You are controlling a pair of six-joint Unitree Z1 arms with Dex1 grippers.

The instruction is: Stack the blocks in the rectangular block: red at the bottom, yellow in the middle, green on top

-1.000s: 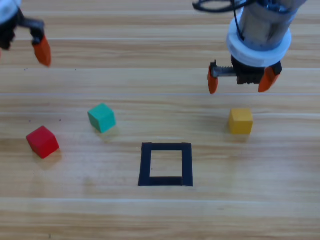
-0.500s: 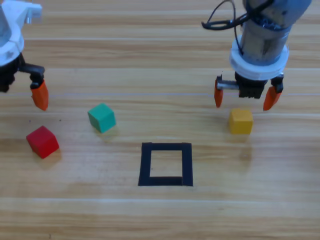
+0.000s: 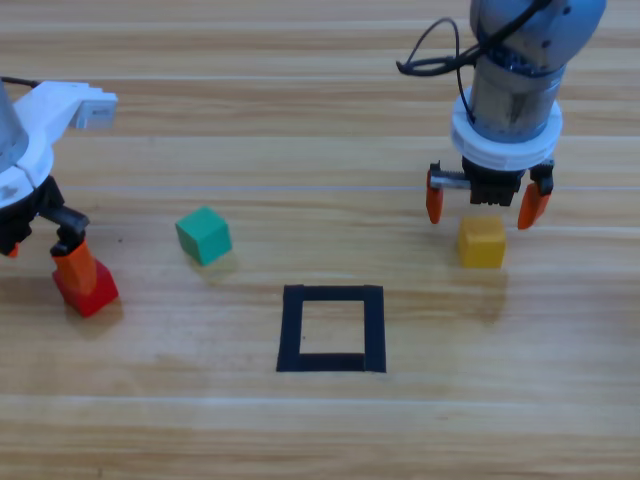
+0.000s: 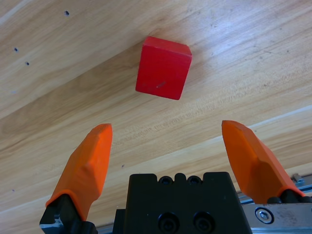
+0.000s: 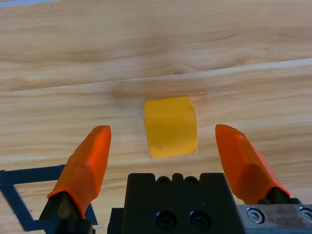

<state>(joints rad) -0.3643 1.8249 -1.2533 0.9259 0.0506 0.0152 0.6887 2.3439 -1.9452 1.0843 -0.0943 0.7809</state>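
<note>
The red cube (image 3: 92, 291) lies at the left of the table, with one jaw of my open left gripper (image 3: 40, 255) just over its far edge. In the left wrist view the red cube (image 4: 163, 68) sits ahead of the left gripper (image 4: 166, 131), beyond the jaw tips. The yellow cube (image 3: 482, 242) rests at the right, and my open right gripper (image 3: 482, 207) hovers just behind it. In the right wrist view the right gripper (image 5: 163, 132) straddles the yellow cube (image 5: 170, 126) without touching it. The green cube (image 3: 204, 235) stands alone left of centre. The black tape square (image 3: 292, 328) holds only bare wood.
Wooden table (image 3: 320, 430) all round. The green cube lies between the red cube and the tape square, and the yellow cube sits up and to the right of the square.
My left gripper has come down and toward the red cube, its jaw now at the cube's edge. My right gripper has dropped closer to the yellow cube. The cubes have not moved.
</note>
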